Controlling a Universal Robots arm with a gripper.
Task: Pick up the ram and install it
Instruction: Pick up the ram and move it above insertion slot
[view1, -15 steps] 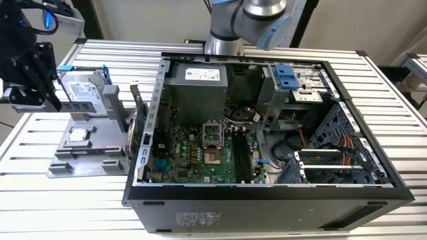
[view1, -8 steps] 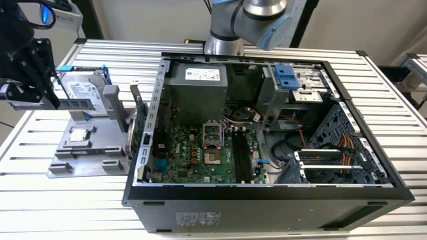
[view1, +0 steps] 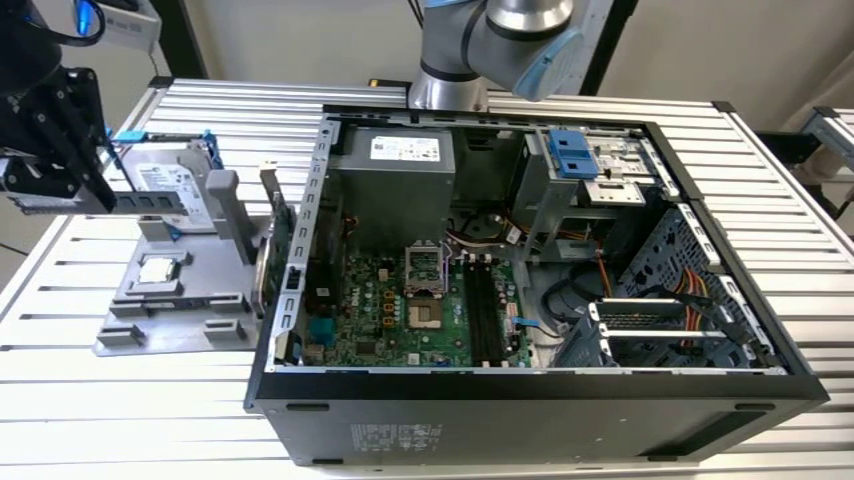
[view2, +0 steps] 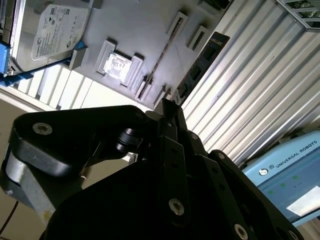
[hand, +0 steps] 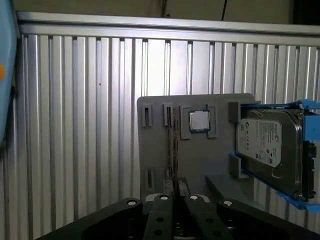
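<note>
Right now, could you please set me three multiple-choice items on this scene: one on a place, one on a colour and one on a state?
1. Where is the ram? A) flat on the table B) in the gripper, outside the case C) in the tray
2. What colour is the frame of the hard drive? A) red B) yellow C) blue
3. How is the case? A) open B) closed by a panel C) upside down
Answers: 1 B, the gripper is shut on it at the exterior view's left of the case; 2 C, blue shows round the hard drive in the first wrist view; 3 A, the motherboard lies bare.
</note>
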